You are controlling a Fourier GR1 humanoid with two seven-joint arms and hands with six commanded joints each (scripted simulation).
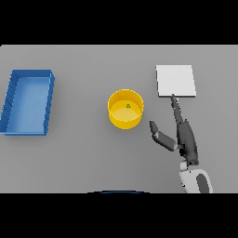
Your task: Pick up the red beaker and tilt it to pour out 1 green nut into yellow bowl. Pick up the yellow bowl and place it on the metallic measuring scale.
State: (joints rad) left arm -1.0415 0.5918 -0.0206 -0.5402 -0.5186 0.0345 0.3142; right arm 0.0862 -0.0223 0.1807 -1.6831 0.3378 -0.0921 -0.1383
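Observation:
The yellow bowl (125, 109) stands upright on the grey table (83, 153) near the middle, with one small green nut (128, 106) inside it. The metallic measuring scale (175, 81), a pale square plate, lies to the bowl's right and a little farther back. My right hand (182, 135) is open and empty, to the right of the bowl with a gap between them; its fingertips (173, 97) reach the scale's front edge and its thumb (155, 129) points toward the bowl. No red beaker is in view. My left hand is not in view.
A blue rectangular tray (11, 100) stands at the far left of the table, well away from the bowl.

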